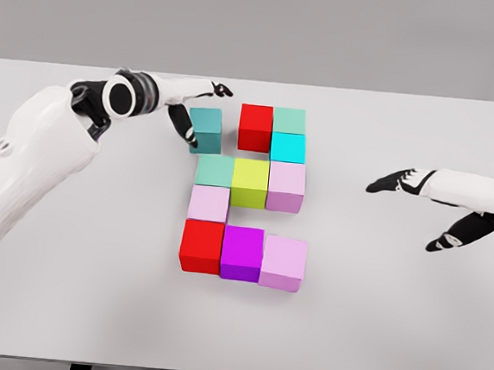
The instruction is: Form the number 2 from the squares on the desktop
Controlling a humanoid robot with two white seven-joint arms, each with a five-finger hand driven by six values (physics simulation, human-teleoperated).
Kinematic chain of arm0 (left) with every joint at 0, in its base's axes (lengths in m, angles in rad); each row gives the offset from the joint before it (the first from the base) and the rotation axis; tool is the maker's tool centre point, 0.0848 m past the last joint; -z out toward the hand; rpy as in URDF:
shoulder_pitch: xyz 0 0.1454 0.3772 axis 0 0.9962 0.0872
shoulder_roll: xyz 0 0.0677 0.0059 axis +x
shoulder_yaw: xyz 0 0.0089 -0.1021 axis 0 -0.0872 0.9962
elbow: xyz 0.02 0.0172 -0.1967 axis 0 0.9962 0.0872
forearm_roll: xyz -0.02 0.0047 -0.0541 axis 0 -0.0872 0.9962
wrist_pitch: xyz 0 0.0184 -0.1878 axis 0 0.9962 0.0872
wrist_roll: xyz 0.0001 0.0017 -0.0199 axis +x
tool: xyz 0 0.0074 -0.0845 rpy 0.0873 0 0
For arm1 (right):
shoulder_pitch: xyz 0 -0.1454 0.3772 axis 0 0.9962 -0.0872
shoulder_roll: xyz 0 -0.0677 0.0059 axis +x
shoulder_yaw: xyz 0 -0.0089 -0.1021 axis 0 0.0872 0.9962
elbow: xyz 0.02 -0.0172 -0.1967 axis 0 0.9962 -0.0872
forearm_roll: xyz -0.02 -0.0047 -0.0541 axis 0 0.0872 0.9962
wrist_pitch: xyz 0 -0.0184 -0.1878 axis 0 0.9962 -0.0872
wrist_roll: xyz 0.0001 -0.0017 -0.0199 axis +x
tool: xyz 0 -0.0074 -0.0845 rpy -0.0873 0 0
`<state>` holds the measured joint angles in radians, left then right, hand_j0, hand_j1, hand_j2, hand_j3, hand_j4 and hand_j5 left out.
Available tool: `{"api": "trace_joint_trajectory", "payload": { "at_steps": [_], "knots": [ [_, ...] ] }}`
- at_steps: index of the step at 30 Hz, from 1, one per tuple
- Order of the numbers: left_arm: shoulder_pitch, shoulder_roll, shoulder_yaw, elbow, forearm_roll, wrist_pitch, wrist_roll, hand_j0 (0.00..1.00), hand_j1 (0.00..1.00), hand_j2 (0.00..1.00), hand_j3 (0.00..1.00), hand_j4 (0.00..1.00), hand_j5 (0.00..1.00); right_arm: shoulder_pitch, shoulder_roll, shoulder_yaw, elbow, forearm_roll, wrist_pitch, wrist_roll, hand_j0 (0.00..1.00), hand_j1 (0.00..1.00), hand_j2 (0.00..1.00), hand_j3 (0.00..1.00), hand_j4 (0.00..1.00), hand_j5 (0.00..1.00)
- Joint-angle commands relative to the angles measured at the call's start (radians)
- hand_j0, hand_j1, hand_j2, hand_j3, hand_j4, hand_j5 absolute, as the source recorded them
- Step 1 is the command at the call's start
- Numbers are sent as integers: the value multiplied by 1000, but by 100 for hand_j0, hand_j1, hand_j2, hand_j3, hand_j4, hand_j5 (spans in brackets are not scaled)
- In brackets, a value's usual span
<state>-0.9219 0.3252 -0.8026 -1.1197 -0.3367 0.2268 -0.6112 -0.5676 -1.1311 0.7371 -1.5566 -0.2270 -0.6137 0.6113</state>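
Head view. White worktop [63,307] w/ eleven coloured squares, no writing or labels legible on any. Top row: dark teal square [206,128], slightly apart from red square [255,127], then mint square [290,120]; cyan square [288,147] below mint. Mid row: teal-green [214,170], yellow-green [250,183], pink [286,187]. Pale pink square [208,203] under teal-green. Bottom row: red [201,246], magenta [242,253], pink [283,263]. Left robot hand [193,111]: fingers spread, thumb against dark teal square's left side, no grasp. Right robot hand [418,209]: spread, empty, well apart at right.
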Motion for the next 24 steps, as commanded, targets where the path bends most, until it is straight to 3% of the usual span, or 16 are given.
{"api": "trace_joint_trajectory", "payload": {
  "at_steps": [1, 12, 24],
  "knots": [
    [0, -8, 0, 6, -10, -1, 0, 100, 100, 100, 100, 100, 100, 0, -6, -1, 7, -9, 3, 0, 100, 100, 100, 100, 100, 100],
    [0, -51, 14, 38, -105, -1, 0, 100, 100, 100, 100, 100, 100, 23, -4, -1, -10, -8, 3, 0, 100, 100, 100, 100, 100, 100],
    [6, -64, 14, 38, -133, -1, 0, 99, 99, 99, 99, 99, 99, 37, -9, -1, -3, -6, 3, 0, 100, 100, 100, 100, 100, 100]
  ]
}}
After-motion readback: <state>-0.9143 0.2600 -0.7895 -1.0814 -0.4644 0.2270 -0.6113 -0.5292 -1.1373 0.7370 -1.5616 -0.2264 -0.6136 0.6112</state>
